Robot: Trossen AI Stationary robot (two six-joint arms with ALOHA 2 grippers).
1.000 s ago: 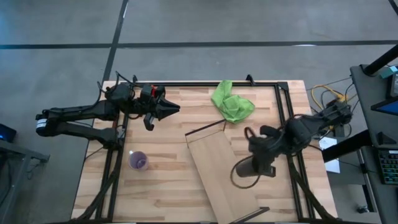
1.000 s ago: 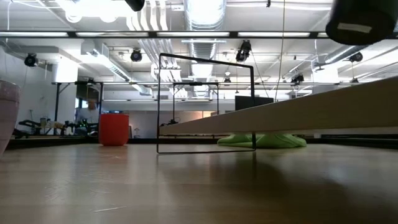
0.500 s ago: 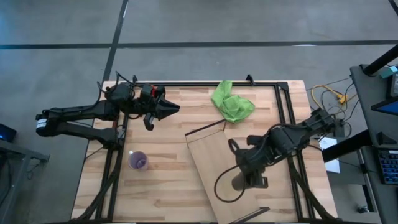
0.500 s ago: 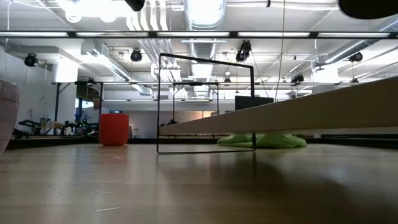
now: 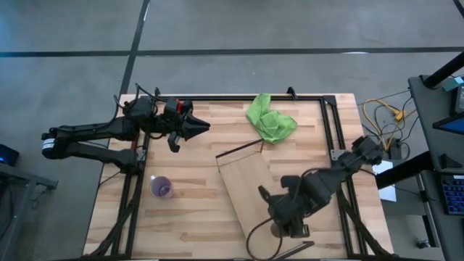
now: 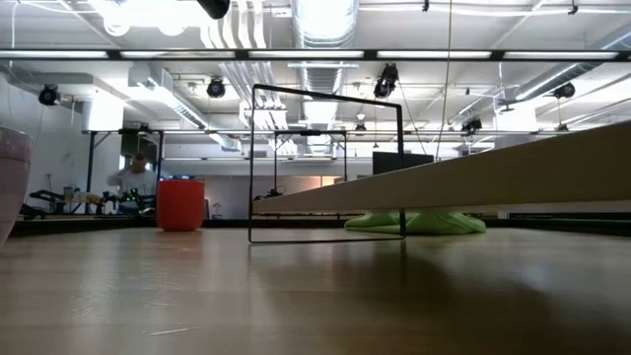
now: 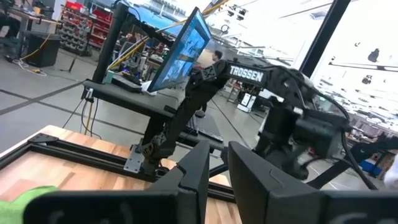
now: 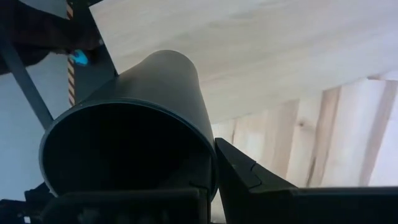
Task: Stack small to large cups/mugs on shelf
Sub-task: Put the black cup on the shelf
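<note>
My right gripper (image 5: pixel 284 217) is shut on the black cup (image 8: pixel 124 124), above the near end of the light-wood shelf (image 5: pixel 246 185), which sits raised and slanted on a thin wire frame (image 6: pixel 325 168). The translucent purple cup (image 5: pixel 161 187) stands on the tabletop at the near left; it also shows in the low view (image 6: pixel 12 187). The red cup (image 6: pixel 180 205) stands at the far left, close to my left gripper (image 5: pixel 197 125). My left gripper is slightly open and empty, held above the table. My right gripper holds the black cup by its wall at the rim (image 8: pixel 208 168). One finger (image 8: pixel 249 180) lies on the outside of the wall; the other is hidden in the dark of the cup. The cup is lifted clear, upright, its mouth toward the wrist.
A crumpled green cloth (image 5: pixel 270 119) lies at the table's far side, beyond the shelf's far end. Black frame rails (image 5: pixel 330 130) run along the table's edges. A person (image 6: pixel 138 176) shows far off in the room.
My right gripper has carried the black cup toward the table's near edge and a little left, along the shelf, and has left the top of the low view. The cup stays in the hold.
</note>
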